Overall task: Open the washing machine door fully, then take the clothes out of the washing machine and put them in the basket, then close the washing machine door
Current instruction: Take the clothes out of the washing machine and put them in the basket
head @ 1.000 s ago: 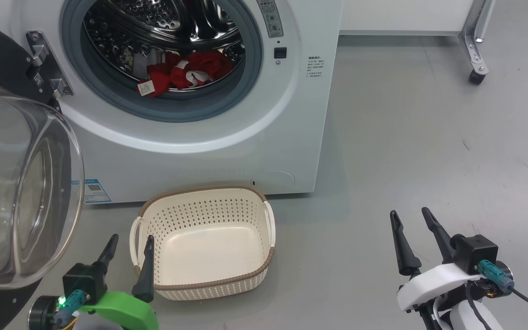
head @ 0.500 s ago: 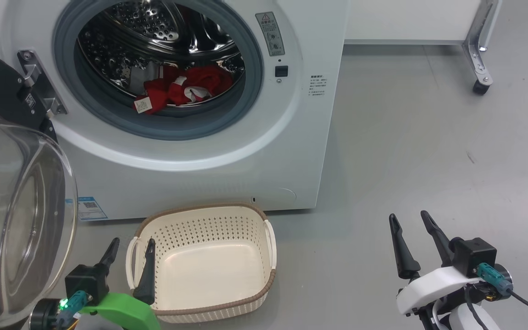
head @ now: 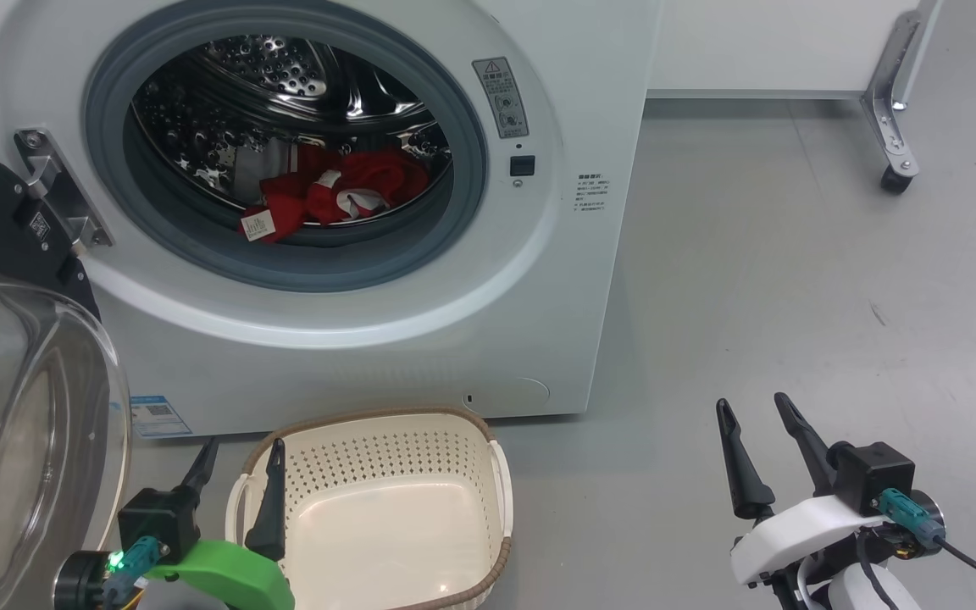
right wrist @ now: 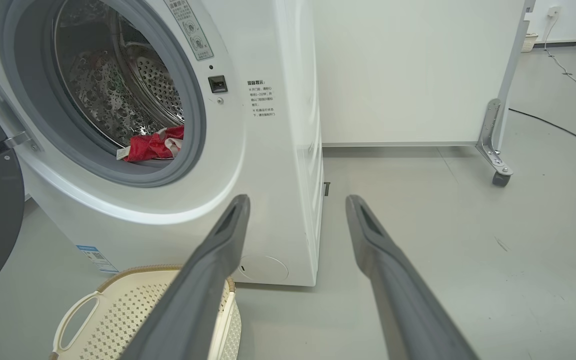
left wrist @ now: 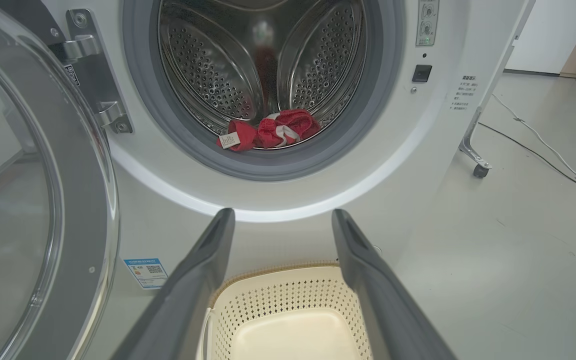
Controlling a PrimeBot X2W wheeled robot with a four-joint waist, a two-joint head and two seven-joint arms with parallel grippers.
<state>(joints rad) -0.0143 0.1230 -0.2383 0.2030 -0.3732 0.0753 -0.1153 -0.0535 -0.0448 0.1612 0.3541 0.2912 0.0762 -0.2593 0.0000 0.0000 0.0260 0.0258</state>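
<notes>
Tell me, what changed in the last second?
The head camera shifted, sliding the whole scene down its view; nothing was moved, grasped or released. The red fabric clothes stay in the white front-loading washing machine, round black-rimmed glass door open, cream perforated plastic basket empty, left gripper and right gripper open.

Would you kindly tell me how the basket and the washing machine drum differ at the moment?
The basket is cream plastic; the washing machine drum is shiny steel. The basket is empty; the drum holds the red clothes. The basket opens upward on the floor; the drum opens forward, its door standing open. Both have perforated walls.
</notes>
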